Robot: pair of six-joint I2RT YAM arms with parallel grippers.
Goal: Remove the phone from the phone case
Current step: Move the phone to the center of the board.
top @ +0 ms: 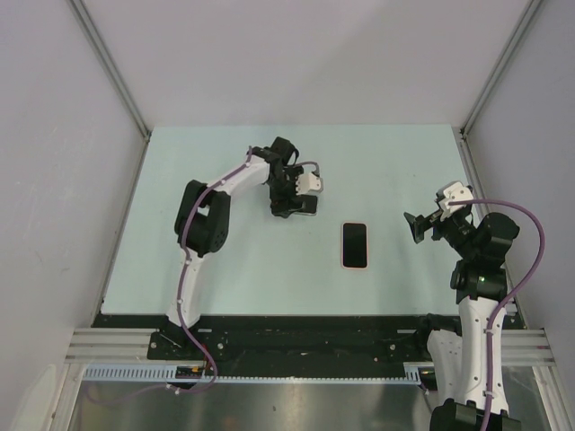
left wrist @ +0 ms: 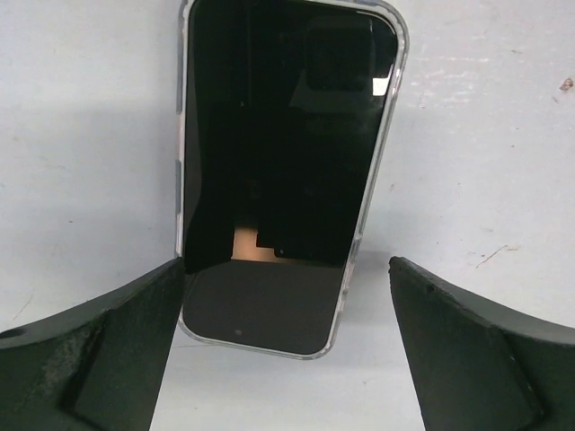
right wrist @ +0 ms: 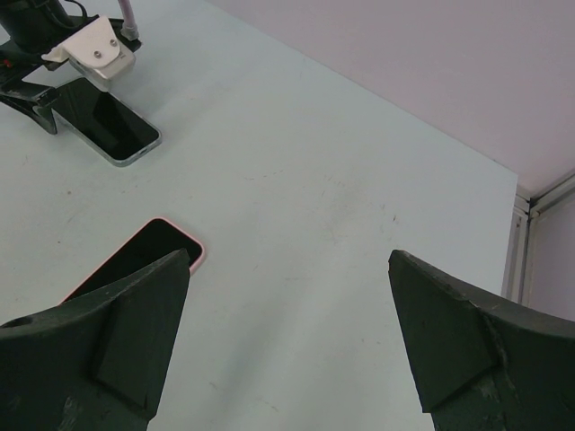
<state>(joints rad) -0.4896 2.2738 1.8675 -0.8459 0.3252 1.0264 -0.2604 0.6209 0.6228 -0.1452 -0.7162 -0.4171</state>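
Observation:
A dark-screened phone in a clear phone case (left wrist: 283,144) lies flat on the pale table. My left gripper (left wrist: 286,262) hovers low over its near end, open wide. The left finger overlaps the case's corner and the right finger stands apart from it. From above, that phone (top: 307,208) pokes out from under the left gripper (top: 289,205). A second dark-faced phone with a pink rim (top: 356,244) lies alone at the table's middle. My right gripper (top: 419,226) hangs open to its right, off the table, holding nothing. In the right wrist view the pink-rimmed phone (right wrist: 160,244) sits by the left fingertip of the right gripper (right wrist: 289,260).
The pale table (top: 225,269) is walled by white panels with metal corner posts (top: 472,108). The left arm's white camera mount (right wrist: 94,52) sits above the clear-cased phone (right wrist: 112,126). The table's right edge and rail (right wrist: 521,233) lie beyond my right fingers.

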